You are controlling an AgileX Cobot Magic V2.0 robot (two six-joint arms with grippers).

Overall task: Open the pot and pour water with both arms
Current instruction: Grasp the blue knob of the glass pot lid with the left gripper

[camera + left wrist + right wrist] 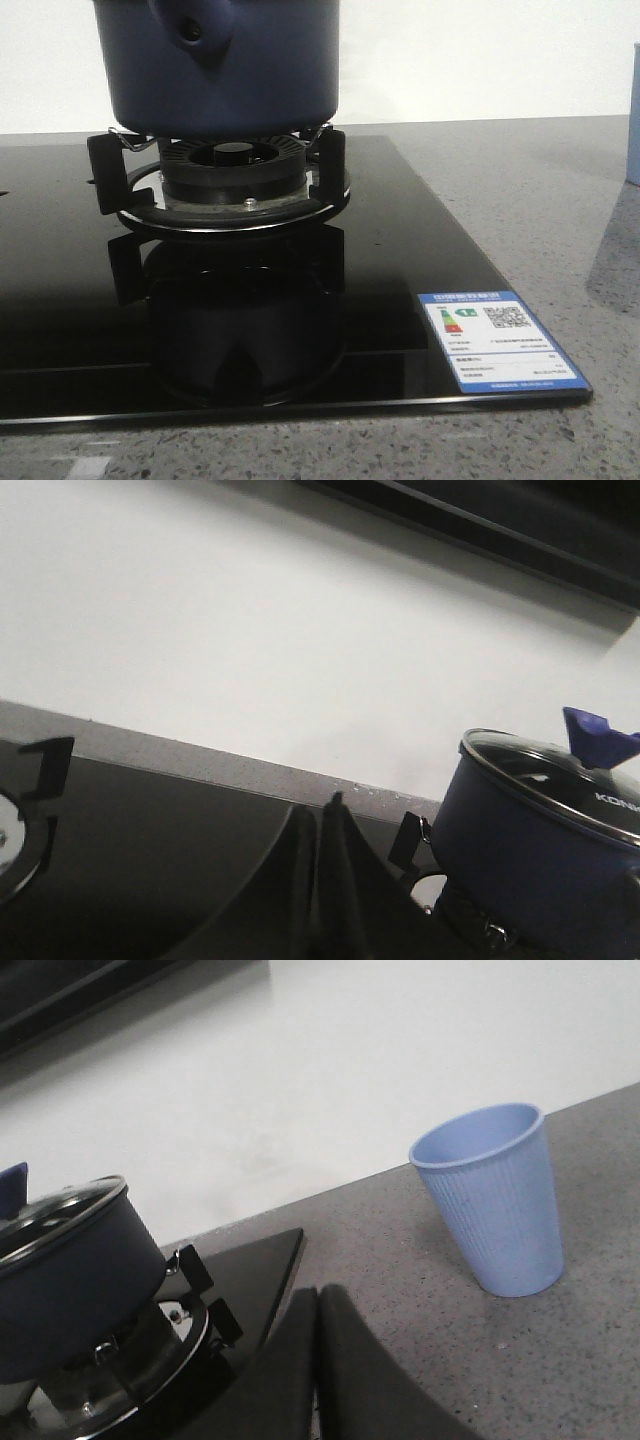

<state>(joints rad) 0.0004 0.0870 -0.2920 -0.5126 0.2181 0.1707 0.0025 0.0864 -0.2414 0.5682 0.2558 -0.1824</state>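
Note:
The dark navy-blue pot [225, 65] stands on the gas burner of the black glass hob [420, 250], its handle stub with a round hole facing the camera. It also shows in the left wrist view [535, 850] with a glass lid [560, 770] and blue knob [595, 738] on it, and in the right wrist view [65, 1280]. My left gripper [318, 815] is shut and empty over the hob, apart from the pot. My right gripper [318, 1295] is shut and empty over the counter beside the hob. Neither gripper shows in the front view.
A pale blue ribbed cup [495, 1200] stands upright on the grey speckled counter [420, 1250], to the right of the hob; its edge shows in the front view [633, 120]. A second burner [25, 820] lies left of the pot. A white wall runs behind.

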